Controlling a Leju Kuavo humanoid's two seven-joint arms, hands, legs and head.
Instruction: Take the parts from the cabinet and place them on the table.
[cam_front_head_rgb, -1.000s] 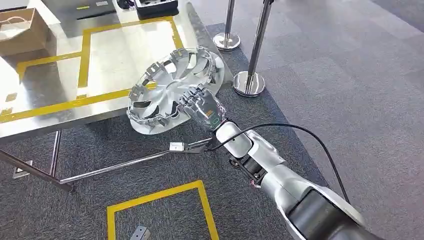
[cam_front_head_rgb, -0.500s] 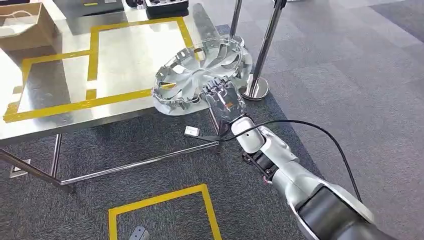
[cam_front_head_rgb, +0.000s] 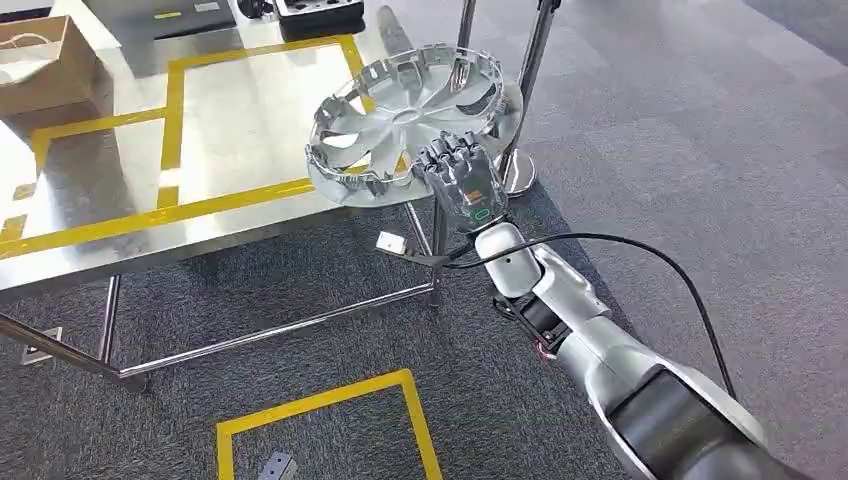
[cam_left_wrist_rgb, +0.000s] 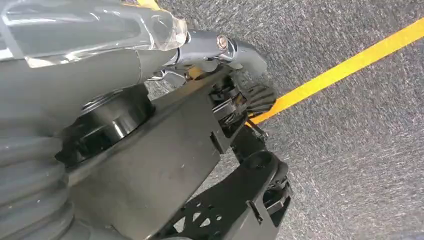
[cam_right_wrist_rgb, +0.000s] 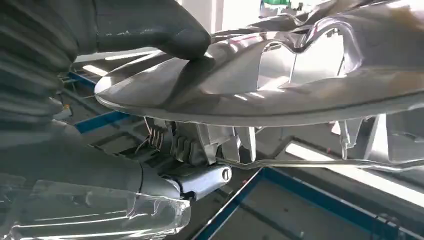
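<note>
Fingers of the right hand (cam_front_head_rgb: 462, 180) are clamped on the near rim of the wheel cover (cam_front_head_rgb: 415, 120): in the right wrist view the thumb (cam_right_wrist_rgb: 165, 35) presses on one face of the rim while the darker fingers (cam_right_wrist_rgb: 192, 145) curl against the clip side. The part is held, not resting free.

Position of part: silver wheel cover, clip side up, roughly level, carried at the near right corner of the steel table (cam_front_head_rgb: 110, 250). In the head view it overlaps the right end of the yellow tape outline (cam_front_head_rgb: 175, 110), with part of the rim overhanging the table edge toward the stanchion base (cam_front_head_rgb: 515, 175). Whether its underside touches the tabletop cannot be told from these views.

Left hand (cam_left_wrist_rgb: 220, 45): hangs over grey carpet beside a yellow floor line (cam_left_wrist_rgb: 345, 65); whether its fingers are apart or together cannot be told.

Step in hand (judgement): transport is essentially finished; placement on the table is under way.

Next move calls for (judgement):
1. Shift the cover further inboard so its whole rim sits over steel.
2. Lower it flat until it bears on the surface.
3. Only then release the grip and draw the hand back clear of the rim clips.

Risk: released as it hangs now, the overhanging side could tip it off the corner.
</note>
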